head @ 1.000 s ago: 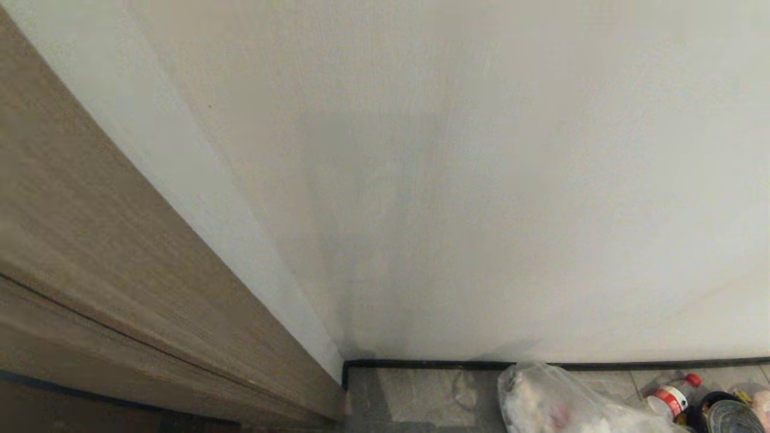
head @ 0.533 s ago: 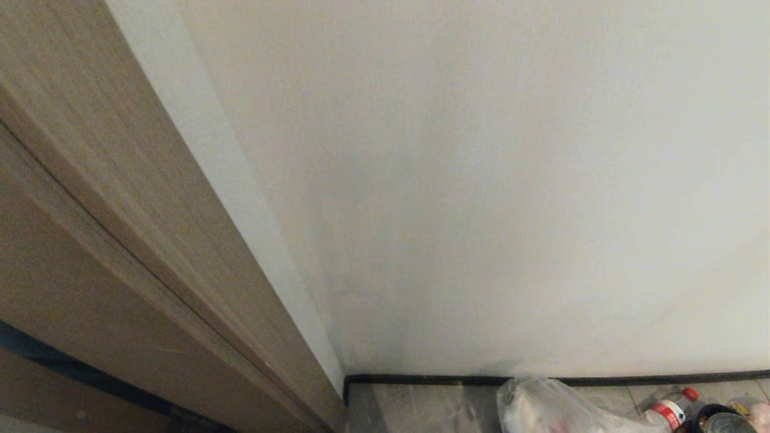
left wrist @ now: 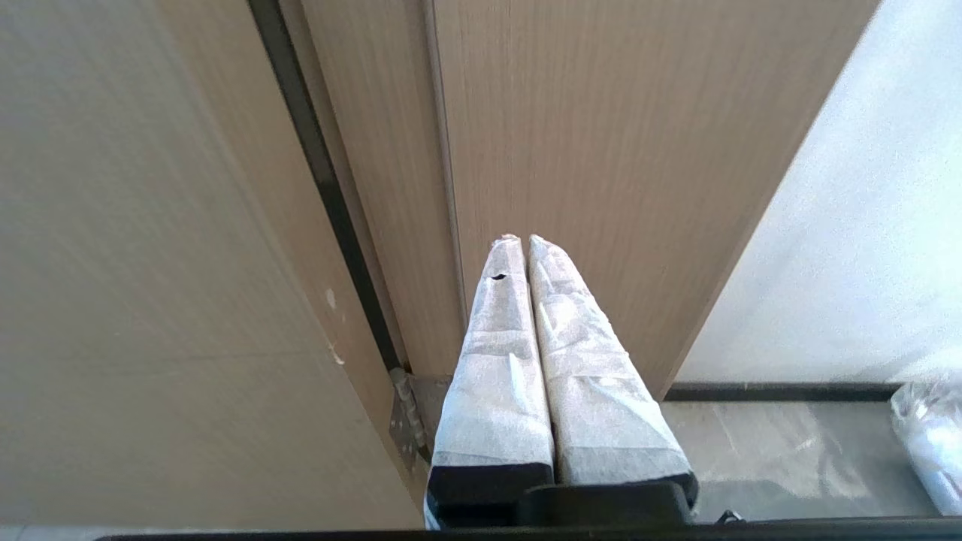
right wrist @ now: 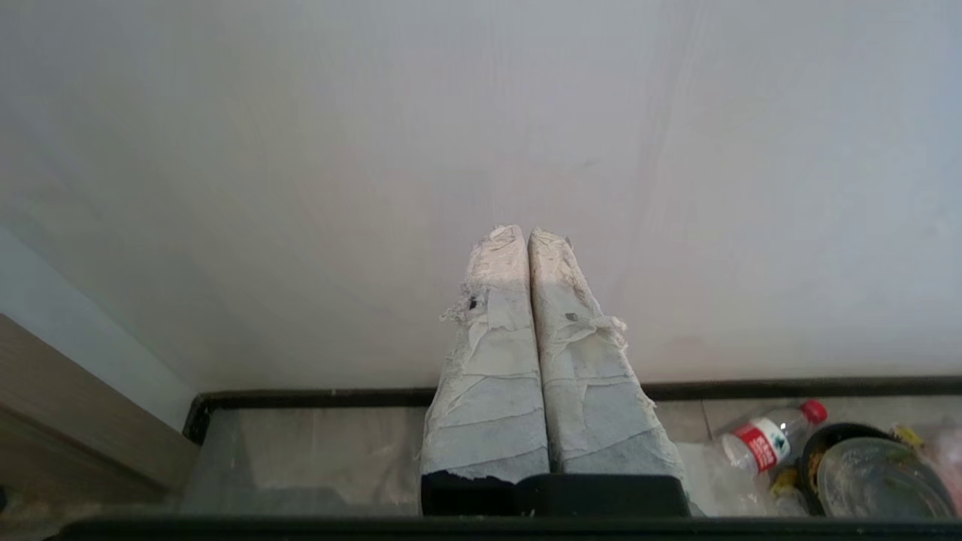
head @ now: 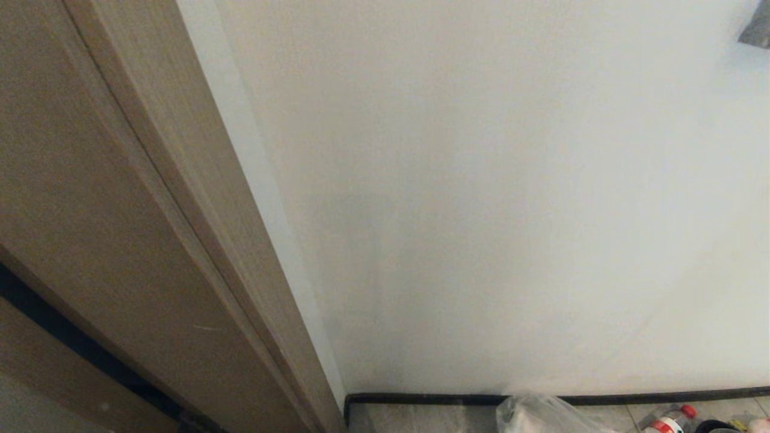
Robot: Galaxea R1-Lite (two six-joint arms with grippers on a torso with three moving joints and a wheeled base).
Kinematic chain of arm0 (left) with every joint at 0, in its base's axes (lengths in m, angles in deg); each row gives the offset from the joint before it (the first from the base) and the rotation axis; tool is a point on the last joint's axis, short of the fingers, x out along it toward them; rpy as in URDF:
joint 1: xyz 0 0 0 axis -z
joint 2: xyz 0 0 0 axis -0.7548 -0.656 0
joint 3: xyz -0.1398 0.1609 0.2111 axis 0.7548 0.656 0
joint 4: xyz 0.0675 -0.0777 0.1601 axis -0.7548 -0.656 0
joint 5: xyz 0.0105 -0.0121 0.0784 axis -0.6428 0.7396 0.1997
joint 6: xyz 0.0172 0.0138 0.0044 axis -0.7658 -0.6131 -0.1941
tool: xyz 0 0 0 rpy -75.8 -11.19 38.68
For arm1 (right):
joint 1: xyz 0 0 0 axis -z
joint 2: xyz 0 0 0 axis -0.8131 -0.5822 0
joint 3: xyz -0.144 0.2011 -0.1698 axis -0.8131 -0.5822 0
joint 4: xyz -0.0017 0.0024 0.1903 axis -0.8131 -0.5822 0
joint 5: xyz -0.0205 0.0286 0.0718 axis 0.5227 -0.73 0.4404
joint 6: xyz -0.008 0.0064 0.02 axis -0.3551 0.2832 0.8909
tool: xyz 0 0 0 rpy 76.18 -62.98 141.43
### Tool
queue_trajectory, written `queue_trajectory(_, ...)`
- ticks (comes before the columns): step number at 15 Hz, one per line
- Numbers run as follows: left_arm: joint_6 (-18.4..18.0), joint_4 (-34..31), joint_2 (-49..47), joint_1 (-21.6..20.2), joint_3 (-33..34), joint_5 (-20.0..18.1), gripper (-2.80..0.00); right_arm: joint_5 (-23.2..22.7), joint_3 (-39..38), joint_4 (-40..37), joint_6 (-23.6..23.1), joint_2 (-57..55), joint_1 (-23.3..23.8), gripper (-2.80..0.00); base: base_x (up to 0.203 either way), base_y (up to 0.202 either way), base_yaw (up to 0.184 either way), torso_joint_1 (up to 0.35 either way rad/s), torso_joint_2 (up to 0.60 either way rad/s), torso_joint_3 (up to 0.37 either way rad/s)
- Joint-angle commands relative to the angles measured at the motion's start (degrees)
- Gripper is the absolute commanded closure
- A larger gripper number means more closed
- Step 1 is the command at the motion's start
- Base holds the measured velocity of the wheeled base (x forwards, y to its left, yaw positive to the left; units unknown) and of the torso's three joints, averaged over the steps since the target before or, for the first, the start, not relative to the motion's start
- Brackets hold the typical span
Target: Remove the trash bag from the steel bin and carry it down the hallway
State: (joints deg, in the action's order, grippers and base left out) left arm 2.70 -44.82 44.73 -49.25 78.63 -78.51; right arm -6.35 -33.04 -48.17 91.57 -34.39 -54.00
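The steel bin is out of view. A see-through plastic bag [head: 535,416] with rubbish in it lies on the grey floor against the wall, cut off by the head view's lower edge; I cannot tell whether it is the trash bag. Its edge also shows in the left wrist view as the bag [left wrist: 928,436]. My left gripper [left wrist: 522,239] is shut and empty, pointing at a tan wooden door frame [left wrist: 601,150]. My right gripper [right wrist: 524,230] is shut and empty, facing the white wall above the floor. Neither arm appears in the head view.
A white wall [head: 511,180] with a black baseboard [head: 451,398] fills the view ahead, and the door frame [head: 150,210] stands close on the left. A plastic bottle [right wrist: 766,439] with a red cap and a black-rimmed round container [right wrist: 864,469] lie on the floor at the right.
The head camera has swung upward: the floor, bag and bottle have slid down to the bottom edge and more of the door frame shows. Nothing itself appears to have moved.
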Motion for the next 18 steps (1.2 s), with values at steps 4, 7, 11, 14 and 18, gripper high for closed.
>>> queue_trajectory(4, 0.0, 0.0, 0.0, 0.0, 0.2, 0.0, 0.00, 0.0, -0.1, 0.0, 0.5, 0.0, 0.0, 0.00, 0.000, 0.000, 0.000, 0.002, 0.00, 0.206)
queue_trajectory(7, 0.0, 0.0, 0.0, 0.0, 0.2, 0.0, 0.00, 0.0, -0.2, 0.1, 0.9, -0.1, 0.0, 0.00, 0.000, 0.000, 0.000, 0.005, 0.00, 0.203)
queue_trajectory(11, -0.1, 0.0, 0.0, 0.0, 0.2, 0.0, 0.00, 0.0, -0.1, 0.0, 1.0, 0.0, 0.0, 0.00, 0.000, 0.000, 0.000, 0.003, -0.01, 0.172)
queue_trajectory(14, -0.3, 0.0, 0.0, 0.0, 0.1, 0.0, 0.00, 0.0, -0.1, 0.0, 1.0, 0.0, 0.0, 0.00, 0.000, 0.000, 0.000, 0.002, 0.02, 0.061)
queue_trajectory(18, -0.2, 0.0, 0.0, 0.0, 0.1, 0.0, 0.00, 0.0, -0.1, 0.0, 0.9, -0.1, 0.0, 0.00, 0.000, 0.000, 0.000, 0.001, 0.00, 0.019)
